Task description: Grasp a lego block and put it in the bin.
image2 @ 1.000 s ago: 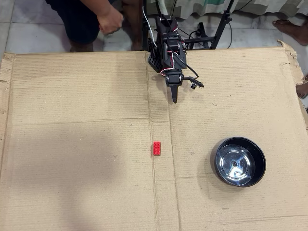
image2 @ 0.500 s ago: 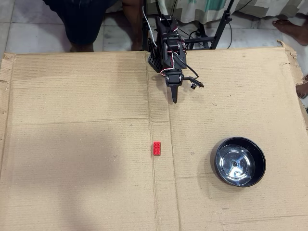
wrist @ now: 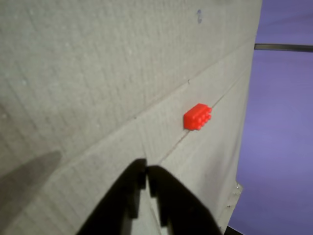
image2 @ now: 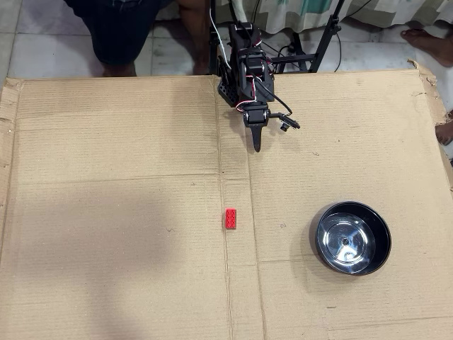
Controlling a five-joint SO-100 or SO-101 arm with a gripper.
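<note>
A small red lego block (image2: 231,218) lies on the cardboard near the middle, along a fold line. The bin (image2: 352,238), a shiny dark steel bowl, stands to its right in the overhead view and holds nothing. My black gripper (image2: 256,146) hangs near the back of the sheet, well behind the block, its fingers together and empty. In the wrist view the lego block (wrist: 197,116) lies ahead of the shut fingertips of the gripper (wrist: 146,169), a clear gap between them. The bin is out of the wrist view.
A flat cardboard sheet (image2: 106,212) covers the work area, with a torn right edge (image2: 433,99). A person's legs (image2: 124,35) and a stand's black legs (image2: 311,49) are behind the arm base. A bare foot (image2: 428,39) is at the back right.
The person's hand behind the sheet has withdrawn out of view. The arm, block and bin have not moved.
</note>
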